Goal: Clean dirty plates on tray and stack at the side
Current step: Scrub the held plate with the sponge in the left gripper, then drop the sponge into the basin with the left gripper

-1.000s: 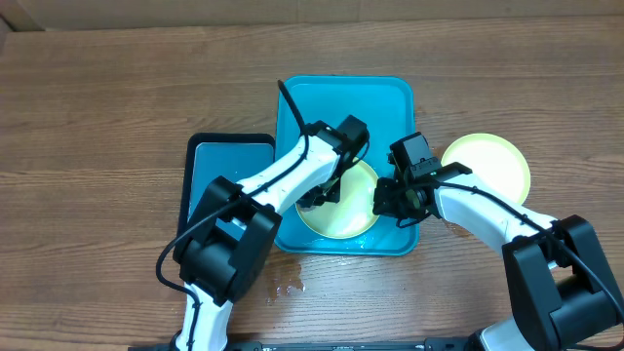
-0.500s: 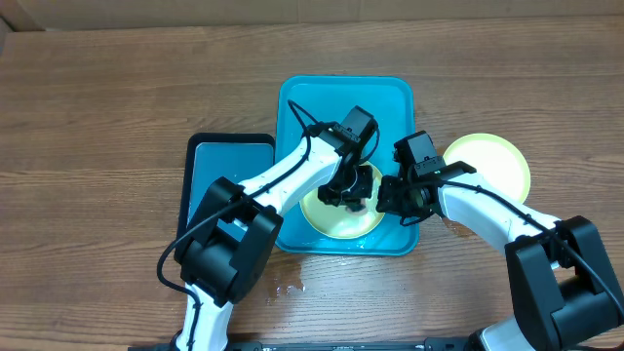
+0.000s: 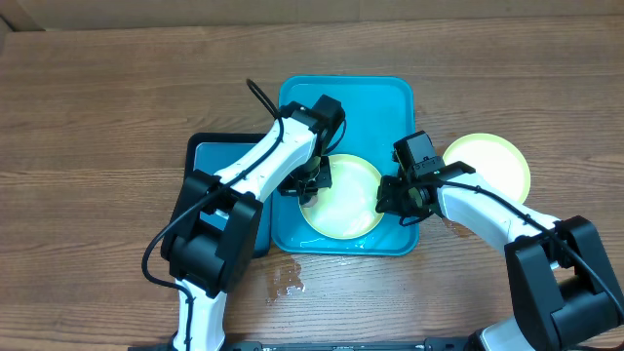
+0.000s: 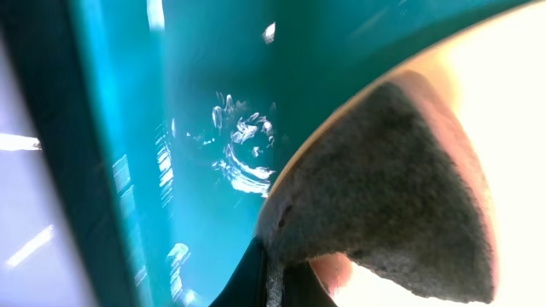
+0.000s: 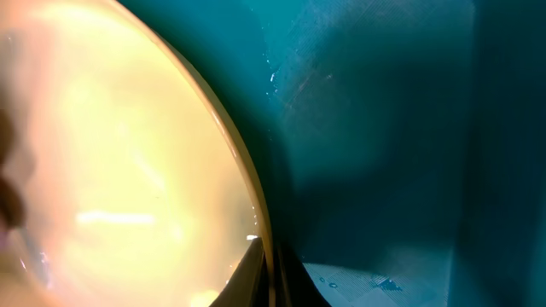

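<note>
Left hand (image 3: 310,183): clamped tight on a sponge (image 4: 384,188), grey and coarse with a pink edge, which is pressed at the left rim of the plate (image 3: 346,200).
Right hand (image 3: 394,201): narrow and pinching the plate's right rim. It appears to be steadying the plate, though the contact sits at the very edge of the wrist view.
Plate location: flat in the near half of the tray (image 3: 341,83), between the two hands.
Plate surface: pale, glossy and wet-looking. No smear is visible from overhead.
Handling, judged: light, rigid and slippery when wet. The shallow lip is the only purchase, so it should be taken at the rim, fingers above and below, and kept level.
Tray: teal, with droplets (image 4: 243,158) on its floor. The plate is likely to slide on it.
Second plate (image 3: 490,164): on the counter (image 3: 97,117), just right of the tray.
Small dark tray (image 3: 210,156): left of the teal tray, partly under the left arm.
Puddle (image 3: 286,280): on the counter at the tray's near edge.
</note>
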You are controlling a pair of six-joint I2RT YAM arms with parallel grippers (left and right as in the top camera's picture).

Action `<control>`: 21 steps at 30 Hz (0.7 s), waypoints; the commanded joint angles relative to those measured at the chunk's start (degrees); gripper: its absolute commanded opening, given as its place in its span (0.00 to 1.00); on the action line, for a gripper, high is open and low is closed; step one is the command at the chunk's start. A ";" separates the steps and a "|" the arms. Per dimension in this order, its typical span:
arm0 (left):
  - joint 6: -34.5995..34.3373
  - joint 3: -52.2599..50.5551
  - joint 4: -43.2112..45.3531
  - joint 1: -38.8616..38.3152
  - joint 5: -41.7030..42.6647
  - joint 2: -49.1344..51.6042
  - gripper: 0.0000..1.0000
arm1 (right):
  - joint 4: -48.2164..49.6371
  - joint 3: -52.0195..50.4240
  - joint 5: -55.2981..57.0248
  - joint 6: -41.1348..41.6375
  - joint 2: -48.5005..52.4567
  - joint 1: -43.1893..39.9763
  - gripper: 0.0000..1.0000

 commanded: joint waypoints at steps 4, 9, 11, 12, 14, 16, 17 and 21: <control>-2.12 5.73 -5.53 0.52 -5.22 -7.04 0.04 | -0.79 -0.35 2.62 -0.55 0.63 0.11 0.04; -0.52 6.10 -7.26 0.81 -6.25 -17.94 0.04 | -1.01 -0.35 2.62 -0.55 0.61 0.11 0.04; 0.09 6.10 -9.29 1.31 -8.81 -21.49 0.04 | -1.11 -0.35 2.62 -0.55 0.61 0.11 0.04; 0.07 6.08 -10.93 1.62 -11.13 -23.02 0.04 | -1.16 -0.35 2.62 -0.55 0.61 0.11 0.04; 0.02 6.01 -14.32 2.49 -16.09 -25.22 0.04 | -1.16 -0.35 2.62 -0.55 0.61 0.11 0.04; -0.26 5.40 -17.44 3.93 -21.22 -26.45 0.04 | -1.16 -0.35 2.62 -0.55 0.61 0.11 0.04; -0.28 4.74 -18.23 4.70 -23.08 -26.62 0.04 | -1.16 -0.35 2.62 -0.55 0.61 0.11 0.04; -0.85 -4.39 -14.84 8.81 -24.57 -26.47 0.04 | -1.16 -0.35 2.62 -0.55 0.61 0.11 0.04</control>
